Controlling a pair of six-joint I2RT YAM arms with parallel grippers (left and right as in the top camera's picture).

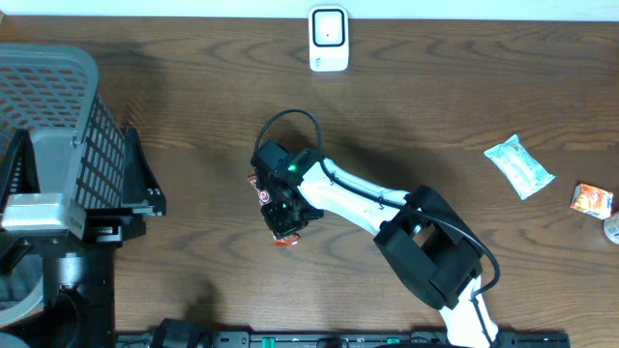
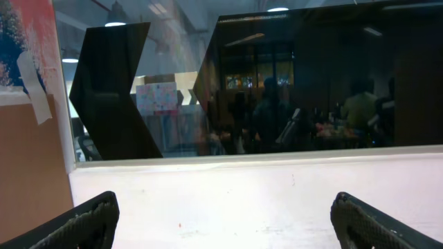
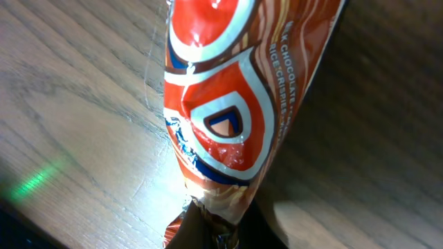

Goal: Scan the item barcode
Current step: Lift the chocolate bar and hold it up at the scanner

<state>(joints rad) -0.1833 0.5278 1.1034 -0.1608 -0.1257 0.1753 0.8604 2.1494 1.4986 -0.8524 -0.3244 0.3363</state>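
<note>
Right tool [image 1: 284,218]: clenched, jaws pinched on the end of a red-orange glossy chocolate-bar wrapper [image 3: 228,104] with white and blue swirls. The arm is stretched out over the middle of the dark wood-grain table [image 1: 193,87].

Right wrist view:
- The wrapper runs straight out ahead of the tool and fills about a third of the frame.
- Its printed face is towards the camera. "MILK CHOCOLATE" and "RICE CRISPIES" are readable along its right edge.
- The brown crimped seam sits at the end nearest the tool.
- Wood grain is directly behind it. Can't tell if the wrapper rests on the table or sits just clear of it.
- Small green light spot [image 3: 34,183] on the table, left of the wrapper.

Overhead: the tool covers most of the wrapper. A red tip pokes out on the tool's near side and a red-white bit shows on its left.

Around the right tool:
- White boxy scanner unit with a dark window [image 1: 328,39]: ahead and slightly right, at the far table edge, well apart.
- Grey mesh plastic basket [image 1: 58,106]: well off to the left.
- Pale blue-and-white sachet [image 1: 518,166] and small orange packet [image 1: 591,199]: far right, near each other, not touching.

Left tool [image 2: 221,234]: released, fingers [image 2: 83,225] spread wide at the bottom corners of its view, nothing between them. It faces a white ledge and a dark glass pane.
</note>
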